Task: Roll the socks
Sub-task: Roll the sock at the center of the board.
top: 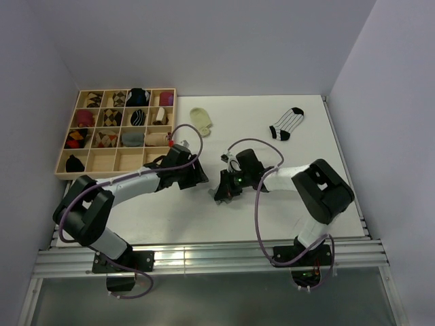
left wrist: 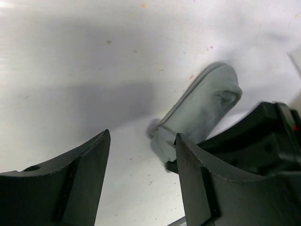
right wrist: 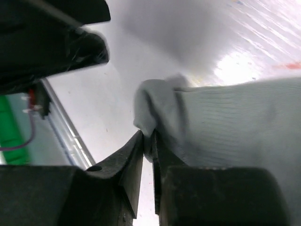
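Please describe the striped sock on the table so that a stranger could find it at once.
On the white table, look to the far right, away from the wooden tray at the left. The striped sock lies there alone. Unlike the plain pale yellow sock to its left, it is white with thin dark lines and black ends.

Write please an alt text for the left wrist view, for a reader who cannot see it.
A grey sock lies partly bunched on the white table, just beyond the open left pincer, whose two black fingers fill the lower foreground. The black right arm meets the sock's near end from the right edge.
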Available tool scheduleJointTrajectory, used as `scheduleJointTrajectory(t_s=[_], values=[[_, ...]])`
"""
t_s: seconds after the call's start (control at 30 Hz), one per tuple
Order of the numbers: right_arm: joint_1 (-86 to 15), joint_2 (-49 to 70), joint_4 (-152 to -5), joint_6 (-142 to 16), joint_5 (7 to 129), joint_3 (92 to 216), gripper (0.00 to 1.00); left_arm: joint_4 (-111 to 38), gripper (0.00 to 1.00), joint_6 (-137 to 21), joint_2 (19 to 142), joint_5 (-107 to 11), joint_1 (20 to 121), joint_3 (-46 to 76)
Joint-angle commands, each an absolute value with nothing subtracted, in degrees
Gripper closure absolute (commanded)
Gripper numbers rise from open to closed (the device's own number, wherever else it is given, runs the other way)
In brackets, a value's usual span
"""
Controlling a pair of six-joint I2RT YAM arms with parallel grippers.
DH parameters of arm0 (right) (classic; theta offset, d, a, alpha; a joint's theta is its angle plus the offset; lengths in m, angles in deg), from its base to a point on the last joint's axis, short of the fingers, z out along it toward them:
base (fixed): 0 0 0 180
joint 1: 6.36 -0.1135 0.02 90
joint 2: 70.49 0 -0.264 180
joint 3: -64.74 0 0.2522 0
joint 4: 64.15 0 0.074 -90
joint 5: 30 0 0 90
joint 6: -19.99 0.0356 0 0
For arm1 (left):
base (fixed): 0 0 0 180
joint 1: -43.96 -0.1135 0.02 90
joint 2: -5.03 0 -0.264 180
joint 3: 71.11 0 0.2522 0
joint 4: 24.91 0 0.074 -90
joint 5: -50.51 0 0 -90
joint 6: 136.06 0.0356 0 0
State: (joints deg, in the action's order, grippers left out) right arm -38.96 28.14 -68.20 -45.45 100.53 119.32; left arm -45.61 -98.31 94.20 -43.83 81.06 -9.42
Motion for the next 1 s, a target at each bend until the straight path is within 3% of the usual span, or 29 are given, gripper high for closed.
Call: scheduleJointTrajectory(t_s=[0.0,0.47,0.97], values=[[-42.0,22.5,-73.5,-51.1,89.7,122.3,0.79,-47.8,0.37,-99.9,87.9,-38.3,80.9,-10.5],[-60.2,16.4,-83.2,-58.1,55.2,127.5,0.5,-54.1,0.32,-97.7,70.7,-28.5,74.5,-16.4],[-77.2,27.0,-88.7,-58.5,24.3,133.4,0.49,-54.1,0.32,-97.1,67.5,-28.0,72.5,-19.7]])
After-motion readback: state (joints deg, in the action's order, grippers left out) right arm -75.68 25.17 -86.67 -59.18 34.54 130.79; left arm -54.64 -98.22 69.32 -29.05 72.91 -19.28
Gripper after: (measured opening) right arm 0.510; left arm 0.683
